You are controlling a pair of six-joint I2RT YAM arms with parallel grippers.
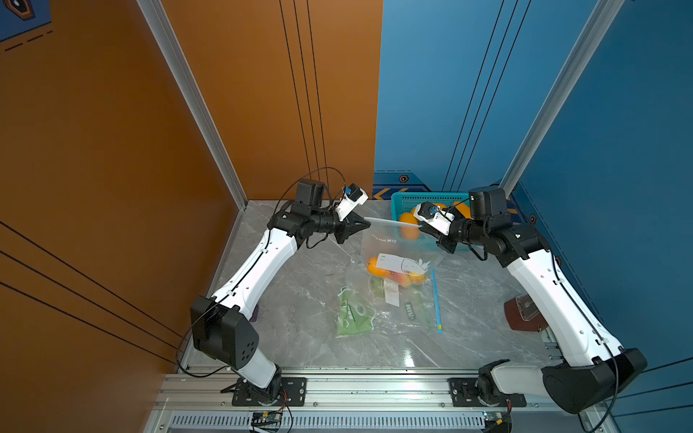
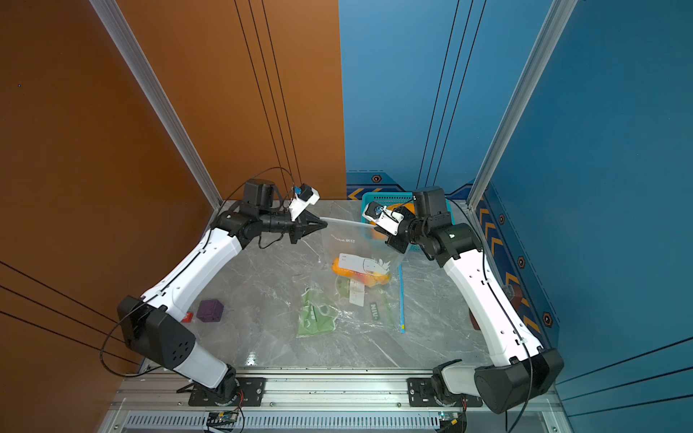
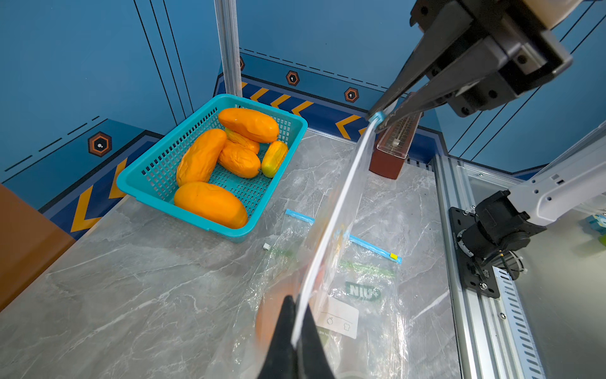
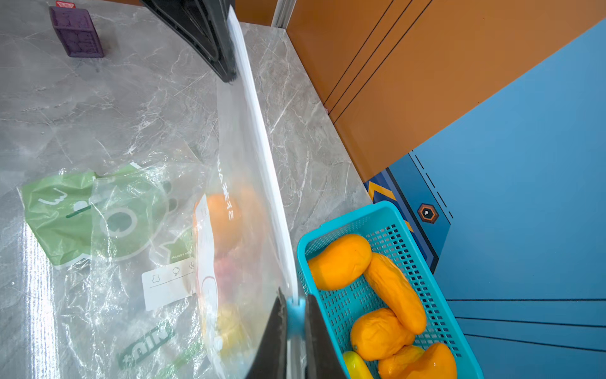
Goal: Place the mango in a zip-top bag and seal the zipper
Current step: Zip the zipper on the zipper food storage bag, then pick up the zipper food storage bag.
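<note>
**Top views.** In both top views the zip-top bag (image 1: pixel 393 243) hangs by its mouth between the two arms, above the table (image 1: pixel 292 337). The left gripper (image 1: pixel 368 223) has its jaws pressed together on one end of the zipper strip (image 1: pixel 390 222). The right gripper (image 1: pixel 425 231) is clamped short of the opposite end. The mango (image 1: pixel 373 264) sits low inside the bag, below the strip and between the two grippers, and touches neither. Spare bags (image 1: pixel 352 315) lie flat beneath and in front of it. A basket (image 1: pixel 408 197) stands behind the right gripper. In a top view a purple cube (image 2: pixel 210 310) stands beside the left arm.

**Left wrist.** The left gripper (image 3: pixel 296 303) pinches the white strip, with no gap beyond the strip's thickness. The strip runs taut to the right gripper (image 3: pixel 377 118), which is closed on a blue slider (image 3: pixel 378 115). The mango (image 3: pixel 272 315) shows only as an orange blur through the film, just beside the left fingers. Loose mangoes (image 3: pixel 210 203) fill the basket.

**Right wrist.** The right gripper (image 4: pixel 295 300) has a finger on each side of the slider, both touching it. The strip reads as one flat band up to the left gripper (image 4: pixel 229 77). Whether it is fully sealed cannot be told. The mango (image 4: pixel 223 223) lies inside the bag, on the table side of the strip, apart from both sets of jaws.
</note>
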